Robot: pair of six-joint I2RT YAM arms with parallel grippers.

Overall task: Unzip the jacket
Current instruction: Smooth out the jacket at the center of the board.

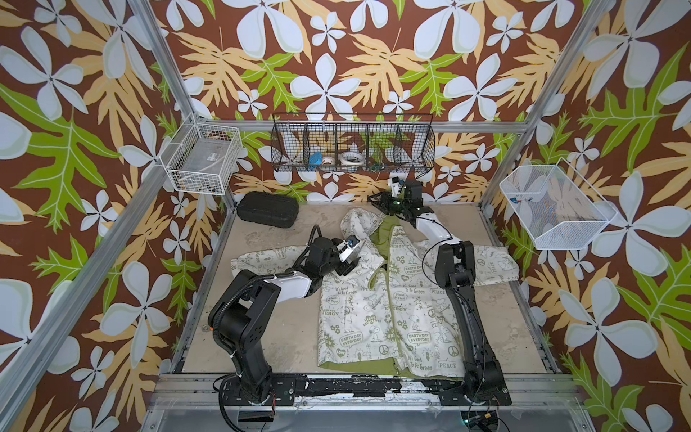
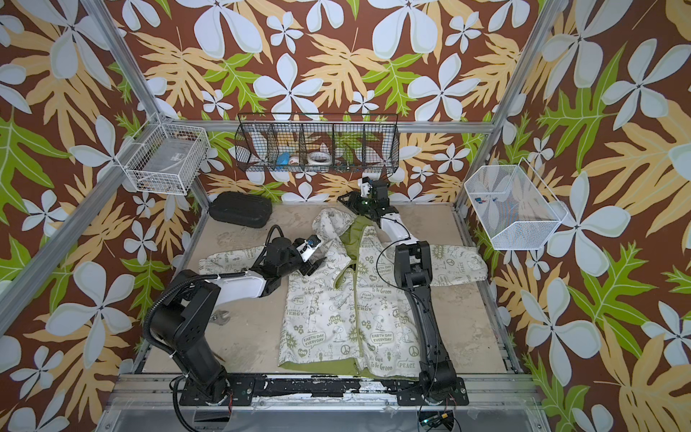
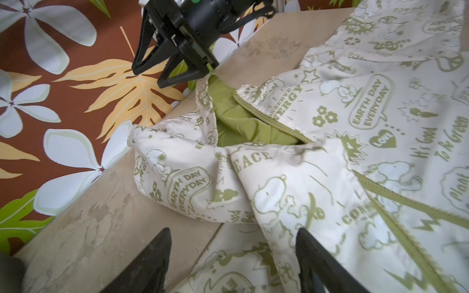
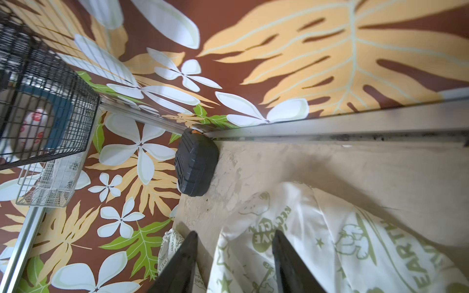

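Observation:
The jacket (image 1: 377,310) lies front up on the table with its hood (image 1: 359,224) toward the back wall; both top views show it, also the jacket (image 2: 344,310). Its olive zipper strip (image 1: 390,321) runs down the middle. Near the collar the front gapes and shows green lining (image 3: 243,124). My left gripper (image 1: 348,266) hovers over the jacket's left shoulder, open, with only cloth beneath the left gripper (image 3: 233,233). My right gripper (image 1: 375,201) hangs open above the hood's tip. In its wrist view the right gripper (image 4: 235,234) holds nothing.
A black case (image 1: 267,209) lies at the table's back left corner. A black wire basket (image 1: 353,146) hangs on the back wall, a white wire basket (image 1: 202,157) on the left, a white mesh basket (image 1: 553,204) on the right. A wrench (image 2: 220,318) lies beside my left arm.

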